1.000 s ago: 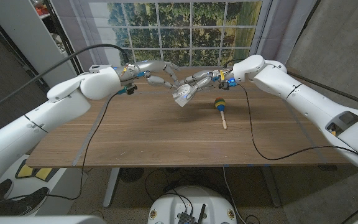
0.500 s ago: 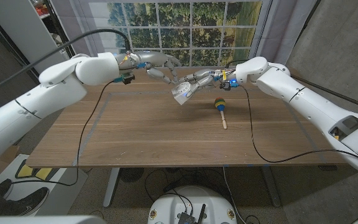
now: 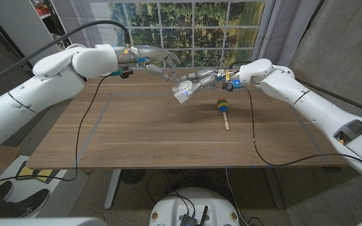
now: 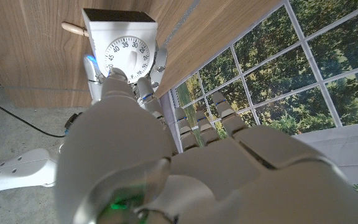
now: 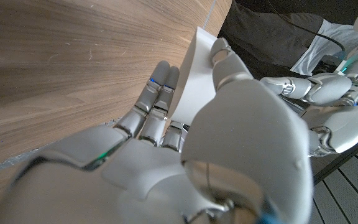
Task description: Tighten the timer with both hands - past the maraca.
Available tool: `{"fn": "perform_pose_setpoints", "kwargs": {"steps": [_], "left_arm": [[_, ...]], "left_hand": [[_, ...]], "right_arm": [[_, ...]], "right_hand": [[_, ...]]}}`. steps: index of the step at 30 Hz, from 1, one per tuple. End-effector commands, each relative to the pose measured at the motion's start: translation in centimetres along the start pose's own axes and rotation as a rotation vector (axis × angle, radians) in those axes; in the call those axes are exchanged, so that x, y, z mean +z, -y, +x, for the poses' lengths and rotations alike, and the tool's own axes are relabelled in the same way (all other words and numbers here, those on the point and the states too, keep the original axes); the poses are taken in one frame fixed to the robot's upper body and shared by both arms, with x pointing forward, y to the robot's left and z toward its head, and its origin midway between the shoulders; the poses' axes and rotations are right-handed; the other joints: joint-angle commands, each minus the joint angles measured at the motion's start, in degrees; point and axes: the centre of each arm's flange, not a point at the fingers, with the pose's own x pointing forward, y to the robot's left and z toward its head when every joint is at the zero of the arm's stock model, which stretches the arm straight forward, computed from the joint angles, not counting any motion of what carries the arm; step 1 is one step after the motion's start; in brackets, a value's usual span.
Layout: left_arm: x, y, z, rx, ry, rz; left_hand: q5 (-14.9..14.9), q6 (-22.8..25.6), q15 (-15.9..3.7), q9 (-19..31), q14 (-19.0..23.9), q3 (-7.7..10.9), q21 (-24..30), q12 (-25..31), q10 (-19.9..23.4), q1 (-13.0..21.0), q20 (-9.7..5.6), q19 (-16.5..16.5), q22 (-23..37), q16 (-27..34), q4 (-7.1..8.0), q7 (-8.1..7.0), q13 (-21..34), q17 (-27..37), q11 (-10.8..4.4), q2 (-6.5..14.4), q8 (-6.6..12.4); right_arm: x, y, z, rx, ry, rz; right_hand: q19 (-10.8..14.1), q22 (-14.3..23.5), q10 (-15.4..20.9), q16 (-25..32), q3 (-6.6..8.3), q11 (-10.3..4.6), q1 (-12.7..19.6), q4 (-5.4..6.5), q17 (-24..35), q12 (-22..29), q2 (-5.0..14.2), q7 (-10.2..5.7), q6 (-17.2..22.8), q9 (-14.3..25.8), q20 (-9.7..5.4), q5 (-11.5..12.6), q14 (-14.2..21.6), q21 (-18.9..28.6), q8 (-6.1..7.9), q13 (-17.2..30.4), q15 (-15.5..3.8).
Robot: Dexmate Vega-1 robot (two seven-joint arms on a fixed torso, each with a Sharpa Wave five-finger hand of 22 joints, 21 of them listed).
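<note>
Timer (image 3: 183, 92) held off table (image 3: 156, 135) in right hand (image 3: 197, 80), just beside maraca (image 3: 222, 108) lying on wood. Left hand (image 3: 158, 61) at timer, fingers spread; pinch on knob not clear. Left wrist view: white dial face (image 4: 125, 53), fingertip (image 4: 115, 77) at dial. Right wrist view: timer's plain back (image 5: 194, 78) against right hand's fingers (image 5: 160, 93).

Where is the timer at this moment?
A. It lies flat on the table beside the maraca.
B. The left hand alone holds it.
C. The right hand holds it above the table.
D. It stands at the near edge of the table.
C: the right hand grips the white timer raised off the table, while the left hand reaches toward its dial; the maraca lies apart on the wood.
</note>
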Motion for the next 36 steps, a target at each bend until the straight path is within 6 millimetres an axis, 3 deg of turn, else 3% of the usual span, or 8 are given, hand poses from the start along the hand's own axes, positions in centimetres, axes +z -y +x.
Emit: {"fn": "perform_pose_setpoints", "kwargs": {"steps": [1,32,36], "left_arm": [[-0.5,0.8,1.0,0.018,0.003,0.006],[-0.3,1.4,2.9,-0.001,0.098,-0.028],[-0.5,1.6,3.0,0.006,0.12,-0.045]], "left_hand": [[0.35,-1.46,0.26,-0.07,0.11,-0.27,-0.06,-0.26,-0.35,1.1,0.32,0.09,-0.03,0.38,-0.22,-0.63,0.08,0.12,0.12,0.1,-0.8],[1.39,0.96,-0.55,-0.69,1.09,0.49,0.27,0.23,0.54,5.12,0.12,0.54,0.02,0.69,-1.95,-2.02,-0.05,0.03,0.31,1.45,-0.04],[1.66,1.97,-0.83,-0.53,1.35,0.62,0.32,0.47,1.08,6.28,0.09,0.53,0.03,0.77,-2.54,-2.62,-0.07,0.01,-0.67,1.51,0.43]], "right_arm": [[0.4,-0.1,0.3,-0.001,0.031,0.027],[1.2,-0.4,0.3,0.008,0.089,0.061],[1.2,-0.4,0.3,0.004,0.093,0.069]], "right_hand": [[0.6,0.15,5.97,0.38,2.79,-1.62,-2.01,3.07,0.17,1.3,1.94,-0.2,0.46,0.14,-8.4,-0.23,0.55,0.19,0.55,6.96,-9.5],[0.83,0.1,6.3,0.13,2.86,-1.54,-2.63,3.4,-0.03,1.02,2.48,-0.2,0.6,-0.11,-8.5,-0.77,0.64,-0.28,0.72,7.05,-9.48],[0.86,0.1,6.38,0.17,2.84,-1.48,-2.78,3.47,0.01,1.01,2.48,-0.18,0.65,-0.12,-8.46,-0.8,0.72,-0.31,0.74,7.02,-9.41]]}}
